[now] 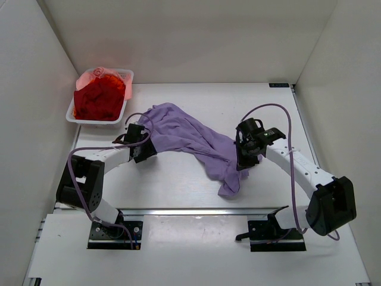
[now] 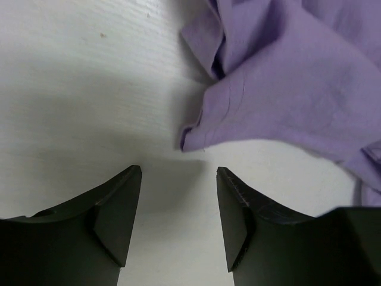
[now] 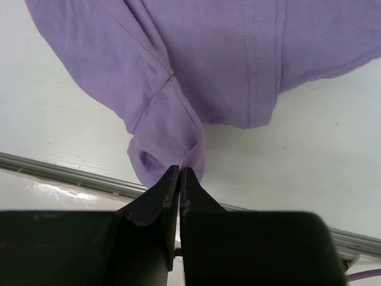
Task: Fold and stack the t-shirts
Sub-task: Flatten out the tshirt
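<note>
- The purple t-shirt (image 1: 187, 137) is crumpled in a diagonal strip across the middle of the table (image 1: 178, 179), with one end trailing toward the near edge.
- The right gripper (image 3: 180, 173) is pinched tight on a bunched fold of it, and only its wrist cam really shows that.
- The left gripper (image 2: 178, 176) is spread wide and holding nothing, with the hem just ahead and open tabletop to its left.
- A white basket (image 1: 128, 76) of red shirts (image 1: 98, 100) sits in the far left corner, not touching the purple one.
</note>
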Motion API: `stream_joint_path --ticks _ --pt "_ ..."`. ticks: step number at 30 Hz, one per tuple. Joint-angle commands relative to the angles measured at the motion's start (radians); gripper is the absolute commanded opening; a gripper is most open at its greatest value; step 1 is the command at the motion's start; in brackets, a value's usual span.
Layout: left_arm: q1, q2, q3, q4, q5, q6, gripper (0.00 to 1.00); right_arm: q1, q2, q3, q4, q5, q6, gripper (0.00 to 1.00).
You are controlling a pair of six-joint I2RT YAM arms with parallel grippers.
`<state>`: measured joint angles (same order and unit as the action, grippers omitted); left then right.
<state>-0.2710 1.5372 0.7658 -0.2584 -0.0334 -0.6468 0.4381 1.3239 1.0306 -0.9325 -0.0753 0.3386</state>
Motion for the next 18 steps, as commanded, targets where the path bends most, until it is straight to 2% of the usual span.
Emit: stream_joint_path --ticks 1,9,11,12,13,14,18 --pt "0.006 0.026 -0.010 0.100 -0.052 -0.050 0.64 -0.010 -0.028 -0.015 0.032 -0.024 -0.010 0.00" --pt "-0.020 0.129 0.058 0.123 -0.036 -0.079 0.62 -0.022 -0.031 -0.021 0.027 -0.020 -0.019 0.00" --pt "-0.030 0.146 0.055 0.143 -0.059 -0.088 0.58 -0.025 -0.031 -0.018 0.024 -0.011 -0.023 0.00" --pt "-0.034 0.150 0.055 0.146 -0.060 -0.091 0.42 -0.035 -0.034 -0.018 0.021 -0.015 -0.020 0.00" --pt "-0.033 0.152 0.053 0.157 -0.062 -0.099 0.19 -0.035 -0.034 -0.020 0.026 -0.012 -0.030 0.00" --pt "-0.034 0.149 0.059 0.147 -0.056 -0.094 0.00 -0.033 -0.034 -0.018 0.017 -0.015 -0.033 0.00" --pt "-0.017 0.078 0.121 0.098 0.029 -0.071 0.00 -0.025 -0.064 0.054 0.003 0.017 -0.059 0.00"
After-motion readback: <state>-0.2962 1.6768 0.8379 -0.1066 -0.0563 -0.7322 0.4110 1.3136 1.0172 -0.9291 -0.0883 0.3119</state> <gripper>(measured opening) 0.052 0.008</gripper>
